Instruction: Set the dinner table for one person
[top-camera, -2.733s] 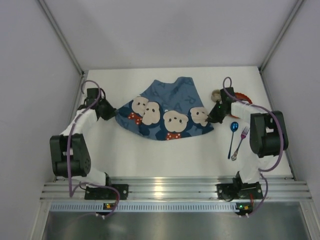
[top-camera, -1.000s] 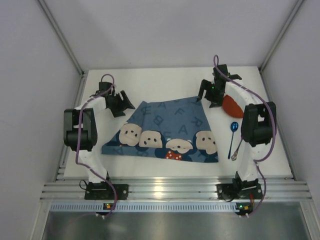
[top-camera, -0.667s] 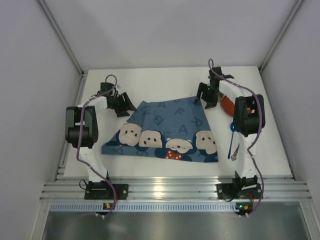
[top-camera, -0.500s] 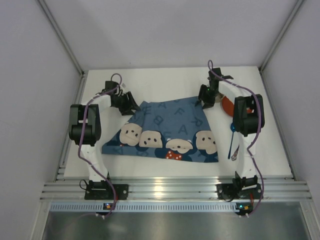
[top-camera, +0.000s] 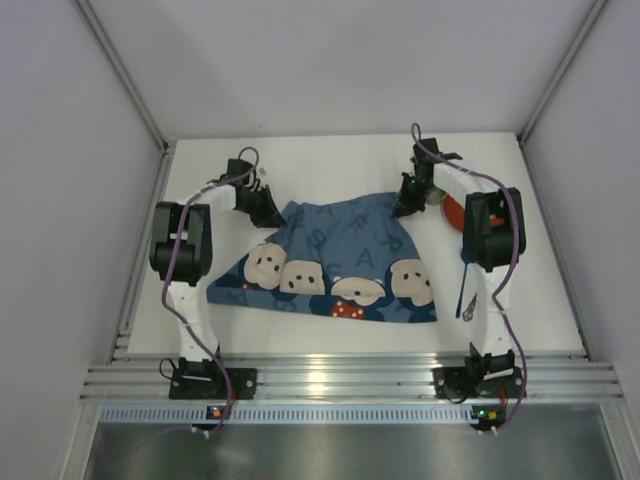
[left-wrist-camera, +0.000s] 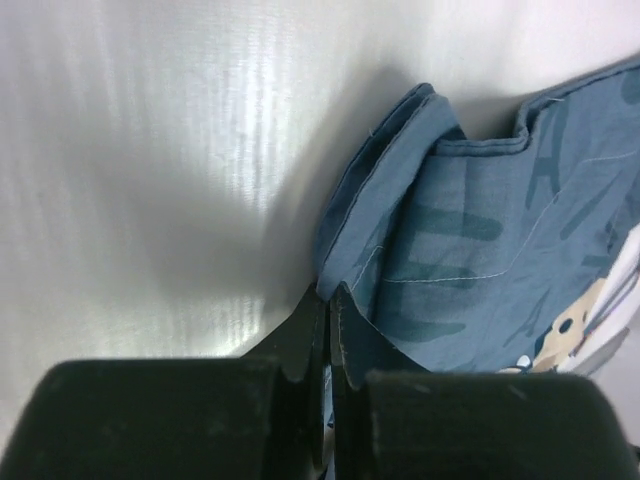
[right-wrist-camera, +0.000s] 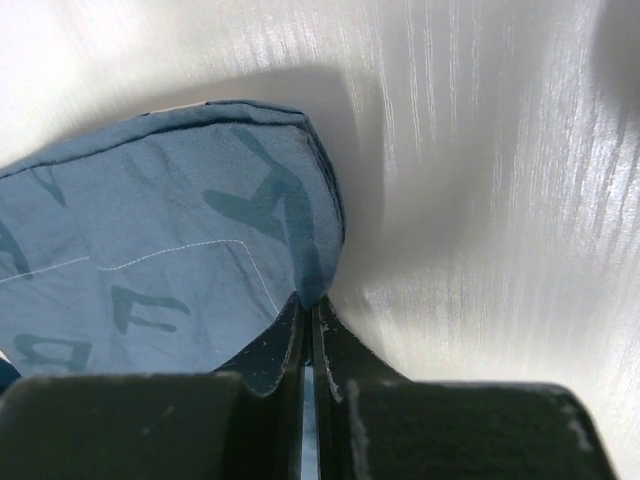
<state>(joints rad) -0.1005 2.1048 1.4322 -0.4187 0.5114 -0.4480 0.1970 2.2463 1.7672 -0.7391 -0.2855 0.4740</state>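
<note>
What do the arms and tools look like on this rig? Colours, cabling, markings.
Both the left arm and right arm have white links with chunky black joint housings, each carrying a looped purple cable. Bases are black, on an aluminium rail. The left tool and right tool have matte black fingers tapering to thin tips. No markings readable.

Large plain white matte rectangular tabletop: level and flat. It lies directly beneath the left gripper and the right gripper, both of which are low over its far half. Bare surface shows beyond both grippers, outboard of each, and nearward toward the arm bases. Between them a blue printed cloth covers it. Wrist views show a faint streaked sheen and soft shadow just ahead of the fingertips.
</note>
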